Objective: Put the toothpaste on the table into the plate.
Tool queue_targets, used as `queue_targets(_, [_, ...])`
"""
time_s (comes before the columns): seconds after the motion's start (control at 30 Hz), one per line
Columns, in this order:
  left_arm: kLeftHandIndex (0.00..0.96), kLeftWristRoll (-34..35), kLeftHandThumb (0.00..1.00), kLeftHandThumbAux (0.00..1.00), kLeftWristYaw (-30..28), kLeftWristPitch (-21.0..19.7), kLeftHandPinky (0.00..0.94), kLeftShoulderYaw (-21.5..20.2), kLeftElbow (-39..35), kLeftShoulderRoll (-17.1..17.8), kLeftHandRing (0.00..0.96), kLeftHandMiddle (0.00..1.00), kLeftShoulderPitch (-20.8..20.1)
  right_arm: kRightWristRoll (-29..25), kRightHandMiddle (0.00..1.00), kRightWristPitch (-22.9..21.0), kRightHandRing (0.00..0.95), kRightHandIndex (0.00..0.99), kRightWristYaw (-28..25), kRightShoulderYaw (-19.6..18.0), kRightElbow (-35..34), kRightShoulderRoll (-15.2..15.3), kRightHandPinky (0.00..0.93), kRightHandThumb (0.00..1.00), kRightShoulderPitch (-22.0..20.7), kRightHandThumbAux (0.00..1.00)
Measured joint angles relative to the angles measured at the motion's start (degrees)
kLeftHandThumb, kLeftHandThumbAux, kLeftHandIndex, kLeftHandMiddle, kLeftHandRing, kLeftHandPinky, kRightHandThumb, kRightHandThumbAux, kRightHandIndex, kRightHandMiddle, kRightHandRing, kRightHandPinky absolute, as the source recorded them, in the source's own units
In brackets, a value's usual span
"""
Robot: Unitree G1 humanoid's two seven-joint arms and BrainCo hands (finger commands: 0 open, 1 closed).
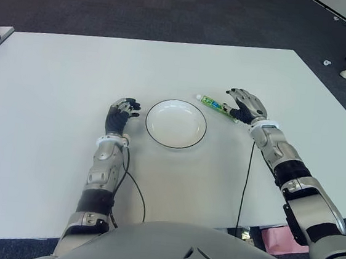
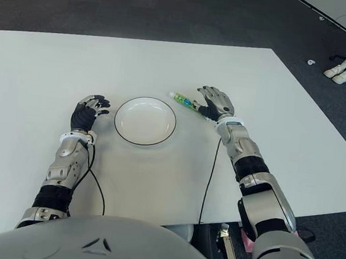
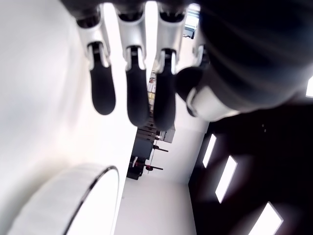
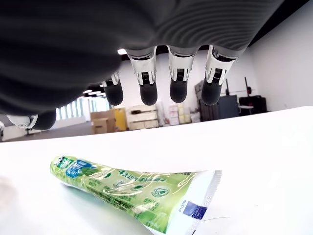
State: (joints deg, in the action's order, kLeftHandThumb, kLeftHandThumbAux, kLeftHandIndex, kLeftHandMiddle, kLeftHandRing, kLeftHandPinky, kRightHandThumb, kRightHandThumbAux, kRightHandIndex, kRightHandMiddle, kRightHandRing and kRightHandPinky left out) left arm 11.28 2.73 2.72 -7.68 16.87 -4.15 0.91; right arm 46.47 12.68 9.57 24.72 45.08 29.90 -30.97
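Head camera, left and right eyes: a white worktop carries a white plate with a dark rim at its middle. The toothpaste, a green tube with a white cap, lies flat on the worktop just off the plate's rim at about 2 o'clock, its cap end towards the plate and its crimped end towards 4 o'clock. The right robot hand sits over that crimped end, palm down, fingers spread above the tube and not closed on it. The left robot hand shows just beside the plate at 9 o'clock, fingers loosely bent and holding nothing. A black cable runs across the worktop from the left wrist back towards the robot's body. Beyond the worktop, at 1 o'clock, a seated person's legs and white shoes show on the dark floor.

Left wrist camera: the left hand's fingers hang straight and apart, with nothing between them; the plate's rim is close by.

Right wrist camera: the right hand's fingertips hover spread above the tube, which lies on the worktop clear of them, with open space between.
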Motion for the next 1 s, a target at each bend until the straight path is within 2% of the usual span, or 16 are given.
queue_targets(0.33, [0.431, 0.09, 0.713, 0.719, 0.02, -0.48, 0.443, -0.01, -0.82, -0.01, 0.452, 0.471, 0.33, 0.9, 0.0, 4.65, 0.0, 0.0, -0.98, 4.17, 7.1, 0.36, 0.0, 0.524, -5.57, 0.101])
queue_targets(0.67, [0.431, 0.37, 0.713, 0.719, 0.18, -0.93, 0.45, -0.02, -1.35, -0.04, 0.456, 0.469, 0.52, 3.28, 0.0, 8.12, 0.0, 0.0, 1.77, 8.87, 18.01, -0.85, 0.0, 0.517, -11.21, 0.106])
queue_targets(1.0, [0.431, 0.79, 0.713, 0.718, 0.17, -0.54, 0.467, -0.05, -1.31, -0.04, 0.466, 0.479, 0.68, 4.16, 0.0, 10.29, 0.0, 0.0, 2.97, 12.26, 24.0, -2.05, 0.0, 0.509, -14.71, 0.109])
